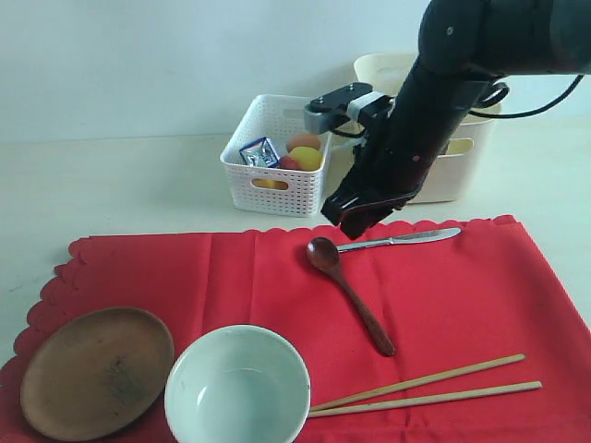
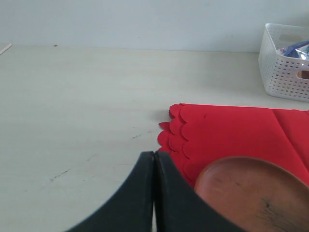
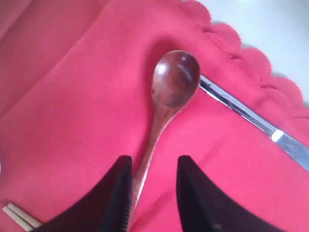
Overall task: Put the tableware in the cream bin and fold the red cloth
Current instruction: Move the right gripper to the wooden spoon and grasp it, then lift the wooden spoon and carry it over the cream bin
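While the right arm leans over its far edge, red cloth (image 1: pixel 462 286) lies flat on the table, bright, scalloped along the border, long axis left to right in the exterior view. Cream bin (image 1: pixel 462 171): smooth, stands beyond the cloth, beside a white perforated basket (image 1: pixel 268 189), mostly hidden by the arm.

Brown wooden plate (image 1: pixel 92 369): round, on the cloth's near left corner. Pale bowl (image 1: pixel 237 388): upright, just beside the plate.

Two light chopsticks (image 1: pixel 434 388): near right of the cloth, running left to right, close together by the bowl and spreading rightward.

Dark wooden spoon (image 1: pixel 351 293): mid-cloth, hollow up, scoop end toward the far edge, handle slanting to the near right.

Metal knife (image 1: pixel 406 238): along the far edge, roughly left to right, one end just beside the spoon's scoop.

Right gripper (image 3: pixel 153 162): jaws partly apart, poised above the spoon with its handle seen between them; nothing gripped. Left gripper (image 2: pixel 154 157): fingers pressed together, empty, beside the plate.
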{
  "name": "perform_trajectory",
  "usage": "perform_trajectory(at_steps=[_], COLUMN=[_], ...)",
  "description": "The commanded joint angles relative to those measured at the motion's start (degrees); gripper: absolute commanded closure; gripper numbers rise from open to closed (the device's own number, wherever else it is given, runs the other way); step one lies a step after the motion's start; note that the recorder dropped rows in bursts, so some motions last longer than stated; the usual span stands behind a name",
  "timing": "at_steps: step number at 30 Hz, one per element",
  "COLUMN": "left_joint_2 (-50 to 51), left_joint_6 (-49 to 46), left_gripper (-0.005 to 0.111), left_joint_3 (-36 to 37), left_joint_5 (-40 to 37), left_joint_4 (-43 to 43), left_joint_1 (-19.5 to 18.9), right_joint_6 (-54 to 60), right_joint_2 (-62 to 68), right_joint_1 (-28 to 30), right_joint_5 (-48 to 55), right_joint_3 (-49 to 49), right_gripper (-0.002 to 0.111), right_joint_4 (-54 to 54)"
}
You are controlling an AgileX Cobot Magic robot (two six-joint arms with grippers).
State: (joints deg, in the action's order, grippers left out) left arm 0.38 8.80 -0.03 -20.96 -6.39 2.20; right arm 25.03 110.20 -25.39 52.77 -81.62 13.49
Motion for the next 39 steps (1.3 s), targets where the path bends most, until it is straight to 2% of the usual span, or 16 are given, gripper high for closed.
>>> perform_trajectory(at_steps=[1, 19, 21, 22, 23, 24, 39], left_joint_2=[-0.38, -0.38, -0.38, -0.38, -0.38, -0.38, -0.38], left_joint_6=[0.13, 0.13, 0.13, 0.13, 0.13, 0.13, 0.13], left_gripper=[0.107, 0.107, 0.107, 0.107, 0.107, 0.107, 0.107], left_joint_3=[0.03, 0.03, 0.03, 0.03, 0.03, 0.03, 0.03], left_joint_5=[0.55, 0.55, 0.55, 0.55, 0.55, 0.55, 0.55], left_joint_4=[-0.05, -0.05, -0.05, -0.05, -0.05, -0.05, -0.05], left_joint_1=[-0.24, -0.24, -0.24, -0.24, -0.24, -0.24, -0.24], right_joint_6=[0.17, -6.41, -7.35, -7.35, -7.35, -7.35, -7.24], right_joint_2=[2.00, 13.63, 14.32, 14.34, 14.34, 13.69, -9.50], right_joint_1=[-2.42, -2.89, -2.89, -2.89, -2.89, -2.89, -2.89], right_joint_5=[-2.17, -6.03, -7.08, -7.09, -6.85, -6.73, -6.55], right_joint_3=[0.25, 0.04, 0.04, 0.04, 0.04, -0.05, -0.07], right_gripper=[0.077, 0.077, 0.082, 0.094, 0.101, 0.108, 0.108], right_joint_4=[-0.34, -4.47, -4.83, -5.00, -5.03, -5.13, -5.90])
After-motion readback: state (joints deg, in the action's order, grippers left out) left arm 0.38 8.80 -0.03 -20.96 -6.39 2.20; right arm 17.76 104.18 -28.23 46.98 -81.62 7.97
